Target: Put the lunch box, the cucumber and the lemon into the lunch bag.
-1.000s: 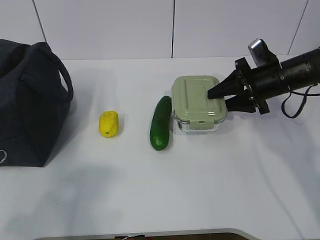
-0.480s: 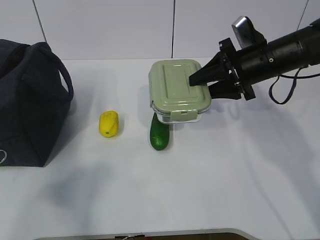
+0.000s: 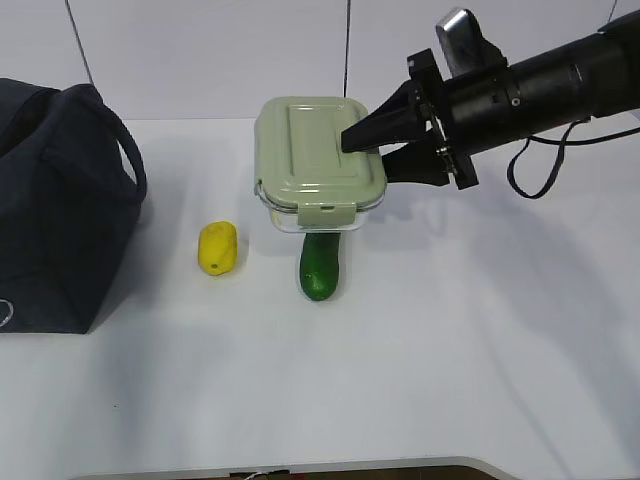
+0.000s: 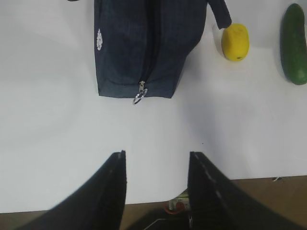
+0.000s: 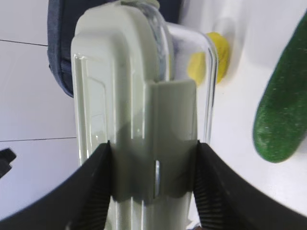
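My right gripper is shut on the lunch box, a clear container with a sage-green lid, and holds it in the air above the cucumber. In the right wrist view the lunch box sits between the jaws at its end clip, with the cucumber and lemon below. The lemon lies on the table left of the cucumber. The navy lunch bag stands at the far left; its zipper ring shows in the left wrist view. My left gripper is open and empty near the table's front edge.
The white table carries only these items. A white panelled wall runs behind it. The table's front edge shows under my left gripper.
My right gripper has lifted the lunch box off the table and carried it left and up, now over the cucumber's far end. The lemon, cucumber and bag have not moved.
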